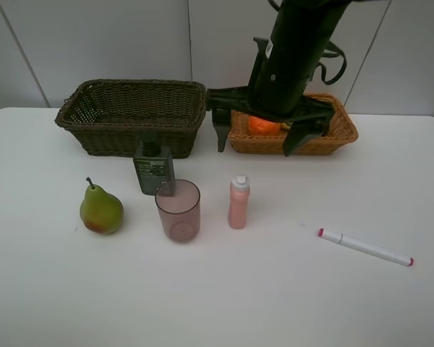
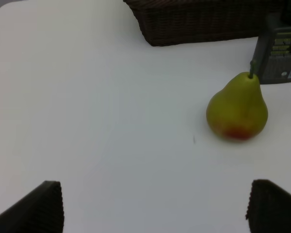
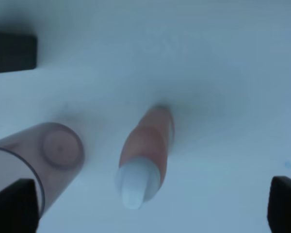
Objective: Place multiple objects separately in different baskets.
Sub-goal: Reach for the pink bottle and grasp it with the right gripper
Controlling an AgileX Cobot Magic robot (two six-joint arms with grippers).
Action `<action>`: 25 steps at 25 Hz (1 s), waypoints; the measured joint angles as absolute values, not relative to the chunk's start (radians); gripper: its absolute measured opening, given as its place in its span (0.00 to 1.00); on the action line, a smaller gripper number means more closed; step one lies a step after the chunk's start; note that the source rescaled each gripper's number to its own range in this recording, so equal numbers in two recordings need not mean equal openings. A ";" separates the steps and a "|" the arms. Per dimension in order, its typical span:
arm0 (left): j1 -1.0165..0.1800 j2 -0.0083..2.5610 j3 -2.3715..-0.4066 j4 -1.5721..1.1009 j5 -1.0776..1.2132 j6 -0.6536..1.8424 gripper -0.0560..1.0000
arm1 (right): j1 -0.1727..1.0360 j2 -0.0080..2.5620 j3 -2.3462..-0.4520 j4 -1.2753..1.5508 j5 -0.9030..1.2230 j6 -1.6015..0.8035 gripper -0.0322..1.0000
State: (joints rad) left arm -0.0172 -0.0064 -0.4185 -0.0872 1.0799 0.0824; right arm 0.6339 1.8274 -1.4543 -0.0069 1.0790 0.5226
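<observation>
Left pincer (image 2: 155, 208): wide open and holding nothing, well up over the white table (image 1: 239, 303).
Right pincer (image 1: 254, 148): wide open and empty too, up above the table in front of the shallow light orange-tan wicker basket (image 1: 340, 137).
In that basket: one round orange fruit (image 1: 264, 126).
Deep dark brown-green wicker basket (image 1: 130, 112): at the back of the table, beside the tan one.
Green-yellow pear with a red patch (image 1: 101, 210): stands on the table in front of the dark basket, near the left pincer.
Pear feel: probably firm, smooth and a bit slippery. Pinch its fat belly, not the thin stem.
Small pink bottle with a white cap (image 1: 239, 202): stands straight up between the see-through pink cup (image 1: 178, 210) and the white marker (image 1: 365, 247), nearer the cup.
Bottle feel: probably light and easy to tip. Hold it gently round the middle, below the cap.
</observation>
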 joint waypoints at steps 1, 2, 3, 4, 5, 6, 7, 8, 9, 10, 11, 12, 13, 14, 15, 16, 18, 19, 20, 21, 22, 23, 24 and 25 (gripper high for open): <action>-0.017 -0.006 -0.419 -0.087 1.080 0.082 1.00 | 0.634 1.827 -1.424 0.000 1.066 0.523 0.98; -0.017 -0.006 -0.419 -0.087 1.080 0.082 1.00 | 0.634 1.827 -1.404 0.000 1.048 0.523 0.96; -0.017 -0.006 -0.419 -0.087 1.080 0.082 1.00 | 0.634 1.827 -1.384 0.012 1.031 0.523 0.95; -0.017 -0.006 -0.419 -0.087 1.080 0.082 1.00 | 0.634 1.827 -1.357 0.021 1.002 0.523 0.93; -0.017 -0.006 -0.419 -0.087 1.080 0.082 1.00 | 0.634 1.827 -1.337 0.029 0.981 0.523 0.92; -0.017 -0.006 -0.419 -0.087 1.080 0.082 1.00 | 0.634 1.827 -1.322 0.039 0.960 0.523 0.92; -0.017 -0.006 -0.419 -0.087 1.080 0.082 1.00 | 0.634 1.827 -1.307 0.048 0.939 0.521 0.91; -0.017 -0.006 -0.419 -0.087 1.080 0.082 1.00 | 0.634 1.827 -1.295 0.056 0.919 0.516 0.91; -0.017 -0.006 -0.419 -0.087 1.080 0.082 1.00 | 0.636 1.827 -1.289 0.066 0.909 0.509 0.91; -0.017 -0.006 -0.419 -0.087 1.080 0.082 1.00 | 0.640 1.827 -1.285 0.066 0.902 0.507 0.91; -0.017 -0.006 -0.419 -0.087 1.080 0.082 1.00 | 0.643 1.827 -1.284 0.066 0.898 0.504 0.91; -0.017 -0.006 -0.419 -0.087 1.080 0.082 1.00 | 0.648 1.827 -1.284 0.066 0.892 0.504 0.91; -0.017 -0.006 -0.419 -0.087 1.080 0.082 1.00 | 0.652 1.827 -1.284 0.065 0.886 0.504 0.91; -0.017 -0.006 -0.419 -0.087 1.080 0.082 1.00 | 0.654 1.827 -1.284 0.065 0.884 0.504 0.91; -0.017 -0.006 -0.419 -0.087 1.080 0.082 1.00 | 0.657 1.833 -1.284 0.065 0.882 0.504 0.91; -0.017 -0.006 -0.419 -0.087 1.080 0.082 1.00 | 0.660 1.840 -1.284 0.064 0.880 0.504 0.91; -0.017 -0.006 -0.419 -0.087 1.080 0.082 1.00 | 0.662 1.860 -1.284 0.064 0.877 0.504 0.91; -0.017 -0.006 -0.419 -0.087 1.080 0.082 1.00 | 0.662 1.874 -1.284 0.064 0.875 0.504 0.91; -0.017 -0.006 -0.419 -0.087 1.080 0.082 1.00 | 0.662 1.884 -1.284 0.063 0.872 0.504 0.91; -0.017 -0.006 -0.419 -0.087 1.080 0.082 1.00 | 0.662 1.895 -1.284 0.056 0.864 0.504 0.91; -0.017 -0.006 -0.419 -0.087 1.080 0.082 1.00 | 0.662 1.906 -1.284 0.050 0.859 0.504 0.91; -0.017 -0.006 -0.419 -0.087 1.080 0.082 1.00 | 0.662 1.914 -1.284 0.043 0.849 0.503 0.91; -0.017 -0.006 -0.419 -0.087 1.080 0.082 1.00 | 0.662 1.921 -1.284 0.031 0.838 0.503 0.90; -0.017 -0.006 -0.419 -0.087 1.080 0.082 1.00 | 0.662 1.927 -1.284 0.024 0.831 0.503 0.90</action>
